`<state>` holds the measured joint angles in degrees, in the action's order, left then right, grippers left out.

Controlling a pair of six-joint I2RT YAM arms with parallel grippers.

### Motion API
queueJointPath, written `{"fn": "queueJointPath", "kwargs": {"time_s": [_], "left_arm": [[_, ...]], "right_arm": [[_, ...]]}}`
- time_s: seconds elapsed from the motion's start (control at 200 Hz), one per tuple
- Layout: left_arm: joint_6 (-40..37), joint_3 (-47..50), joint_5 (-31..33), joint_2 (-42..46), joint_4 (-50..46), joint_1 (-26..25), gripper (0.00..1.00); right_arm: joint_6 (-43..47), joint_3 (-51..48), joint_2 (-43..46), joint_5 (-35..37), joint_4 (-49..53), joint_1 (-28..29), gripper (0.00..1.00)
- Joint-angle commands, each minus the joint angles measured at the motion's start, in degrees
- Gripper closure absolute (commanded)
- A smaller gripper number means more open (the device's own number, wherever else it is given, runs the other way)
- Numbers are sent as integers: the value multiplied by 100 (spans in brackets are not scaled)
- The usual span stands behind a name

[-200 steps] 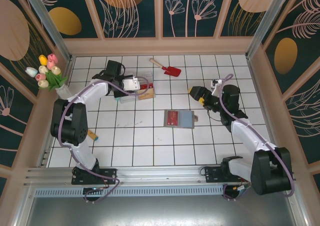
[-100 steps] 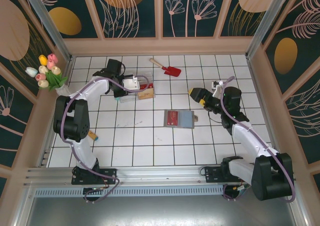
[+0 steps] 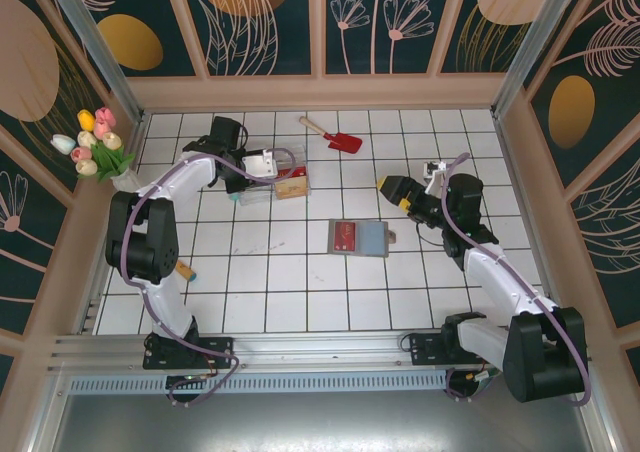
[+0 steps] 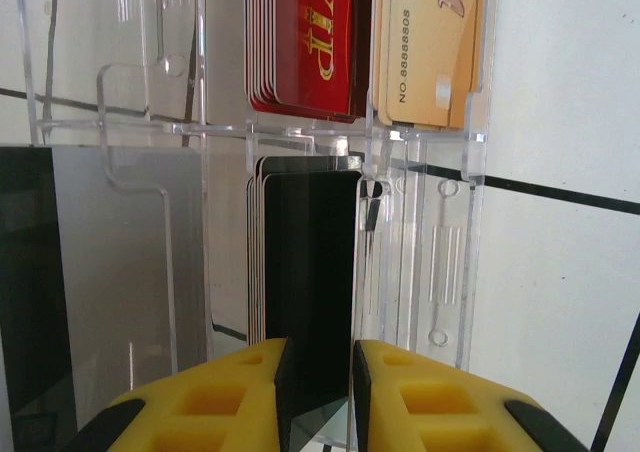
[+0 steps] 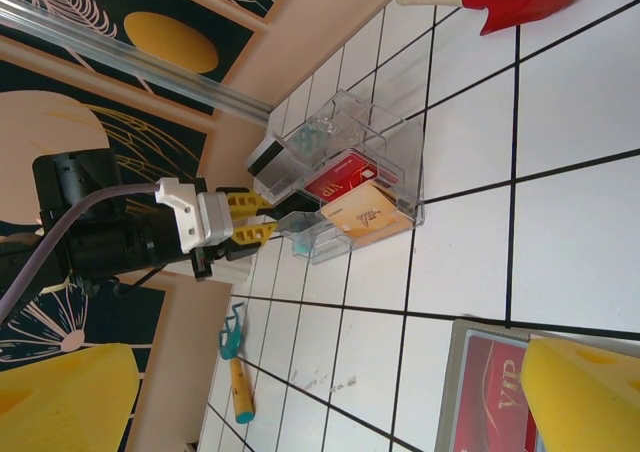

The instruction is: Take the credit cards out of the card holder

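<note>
The grey-blue card holder (image 3: 372, 239) lies open mid-table with a red credit card (image 3: 345, 236) in its left panel; its grey edge (image 5: 452, 377) and that red card (image 5: 495, 392) also appear in the right wrist view. My right gripper (image 3: 395, 189) hovers just right of it and above, open wide (image 5: 330, 402). My left gripper (image 3: 278, 169) is at the clear divided tray (image 3: 250, 197). Its jaws (image 4: 320, 357) stand slightly apart, and a black card (image 4: 310, 272) standing in a tray slot fills the gap. Red cards (image 4: 310, 42) and an orange-yellow card (image 4: 430, 42) sit in further slots.
A red toy shovel (image 3: 340, 138) lies at the back. A small teal rake with an orange handle (image 3: 185, 270) lies at the left. A vase of tulips (image 3: 95, 147) stands in the far left corner. Wooden walls enclose the tiled table.
The left gripper's jaws have parted a little at the tray, letting the black card stand in its slot. The right arm has hardly moved.
</note>
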<state>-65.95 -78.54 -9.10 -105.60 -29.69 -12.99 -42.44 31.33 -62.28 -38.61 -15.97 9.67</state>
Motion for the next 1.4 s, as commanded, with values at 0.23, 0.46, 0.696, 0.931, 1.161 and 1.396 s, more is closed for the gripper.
{"fn": "queueJointPath", "kwargs": {"time_s": [0.23,0.46,0.696,0.931,1.161,1.396], "left_arm": [[1611,931,-201,1435,2549,39,47],[3585,1209,490,1853,3503,40,4],[5095,1286,779,2033,3234,40,1],[7034,768,1281,1725,1984,49,1],[7875,1254,2002,1819,2182,50,1],[8626,1894,723,2152,2864,41,1]], "right_arm": [[596,470,-391,860,1021,706,2],[697,895,-1236,2042,1648,1569,15],[414,1094,-2082,2068,1698,1873,35],[129,1167,-2542,2009,1734,1920,54],[67,1291,-2787,2076,1888,2004,66],[12,1323,-2974,2163,1989,2021,74]]}}
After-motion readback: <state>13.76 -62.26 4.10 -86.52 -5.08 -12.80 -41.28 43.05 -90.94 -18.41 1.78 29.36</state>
